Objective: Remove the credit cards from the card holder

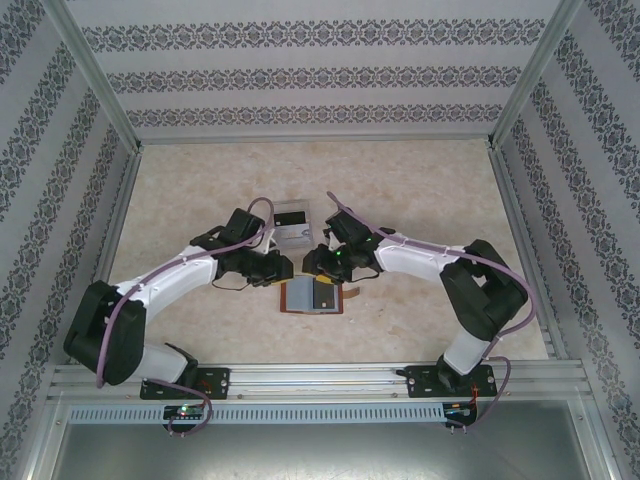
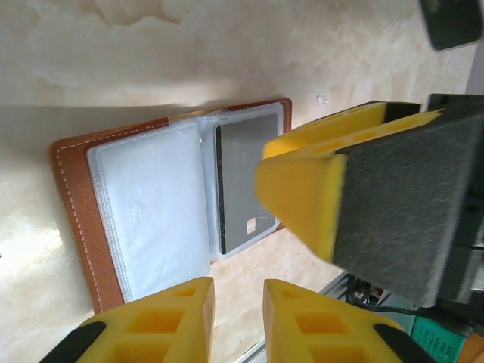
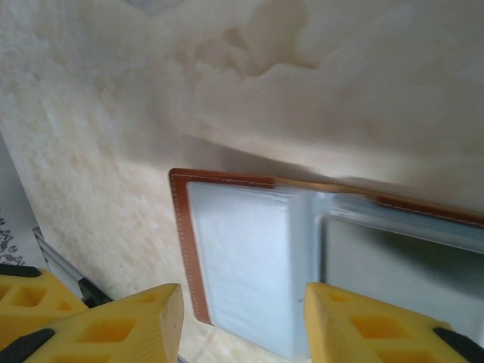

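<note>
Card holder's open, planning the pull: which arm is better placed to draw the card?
Probably right: the right claw hovers beside the credit card in the card holder; the left claw hangs back at the edge.

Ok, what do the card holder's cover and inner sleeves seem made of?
Card holder cover: brown leather or imitation, matte, pale stitching along its edge. Inner sleeves: clear, faintly frosted plastic, likely vinyl; a dark card shows through one.

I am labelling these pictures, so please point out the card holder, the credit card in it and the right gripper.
card holder (image 2: 72, 197): left wrist view, on its brown leather border.
credit card (image 2: 236, 181): left wrist view, on its dark face.
right gripper (image 3: 243, 310): right wrist view, midway between its yellow fingertips.
</note>
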`<action>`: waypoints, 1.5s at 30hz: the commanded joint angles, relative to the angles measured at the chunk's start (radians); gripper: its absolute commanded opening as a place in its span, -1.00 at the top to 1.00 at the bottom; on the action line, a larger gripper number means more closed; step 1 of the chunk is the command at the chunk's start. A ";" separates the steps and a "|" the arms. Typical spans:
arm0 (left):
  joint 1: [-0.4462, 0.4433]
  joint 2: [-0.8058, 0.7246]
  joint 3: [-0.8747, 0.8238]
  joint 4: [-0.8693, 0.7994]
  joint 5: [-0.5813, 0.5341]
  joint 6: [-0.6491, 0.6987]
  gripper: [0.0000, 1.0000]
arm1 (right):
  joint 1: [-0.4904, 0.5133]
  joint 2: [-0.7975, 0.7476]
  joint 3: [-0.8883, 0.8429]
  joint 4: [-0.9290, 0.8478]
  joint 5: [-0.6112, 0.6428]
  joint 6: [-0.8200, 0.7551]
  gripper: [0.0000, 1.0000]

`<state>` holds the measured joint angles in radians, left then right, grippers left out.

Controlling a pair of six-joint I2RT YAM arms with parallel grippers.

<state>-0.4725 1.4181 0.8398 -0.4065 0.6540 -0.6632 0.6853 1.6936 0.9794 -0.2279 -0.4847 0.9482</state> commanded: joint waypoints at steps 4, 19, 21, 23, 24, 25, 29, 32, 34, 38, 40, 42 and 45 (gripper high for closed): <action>-0.061 0.090 0.059 0.044 -0.042 -0.043 0.57 | -0.029 -0.056 -0.057 -0.065 0.058 -0.051 0.11; -0.139 0.283 0.129 0.123 -0.049 -0.124 0.43 | -0.079 -0.091 -0.137 -0.063 0.074 -0.074 0.13; -0.145 0.299 0.133 0.130 -0.044 -0.130 0.42 | -0.082 -0.093 -0.139 -0.061 0.073 -0.074 0.13; -0.146 0.307 0.132 0.141 -0.038 -0.133 0.44 | -0.081 -0.092 -0.140 -0.058 0.071 -0.073 0.14; -0.145 0.313 0.133 0.145 -0.036 -0.133 0.46 | -0.081 -0.091 -0.140 -0.056 0.069 -0.072 0.15; -0.146 0.317 0.135 0.147 -0.033 -0.134 0.48 | -0.082 -0.089 -0.140 -0.054 0.069 -0.072 0.15; -0.146 0.332 0.142 0.156 -0.025 -0.138 0.51 | -0.081 -0.079 -0.138 -0.046 0.060 -0.069 0.17; -0.147 0.342 0.141 0.159 -0.021 -0.138 0.52 | -0.080 -0.074 -0.136 -0.042 0.057 -0.069 0.18; -0.148 0.348 0.137 0.164 -0.018 -0.141 0.52 | -0.080 -0.072 -0.136 -0.042 0.055 -0.067 0.18; -0.147 0.356 0.133 0.166 -0.013 -0.138 0.52 | -0.077 -0.068 -0.132 -0.042 0.052 -0.065 0.18; -0.148 0.358 0.133 0.166 -0.014 -0.137 0.52 | -0.076 -0.067 -0.130 -0.042 0.052 -0.063 0.18; -0.147 0.360 0.132 0.161 -0.018 -0.133 0.53 | -0.073 -0.068 -0.128 -0.039 0.051 -0.062 0.18; -0.147 0.361 0.135 0.143 -0.029 -0.123 0.52 | -0.071 -0.071 -0.127 -0.037 0.052 -0.058 0.18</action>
<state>-0.6090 1.7695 0.9611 -0.2680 0.6277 -0.7940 0.6113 1.6253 0.8543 -0.2756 -0.4274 0.8909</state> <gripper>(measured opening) 0.238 0.410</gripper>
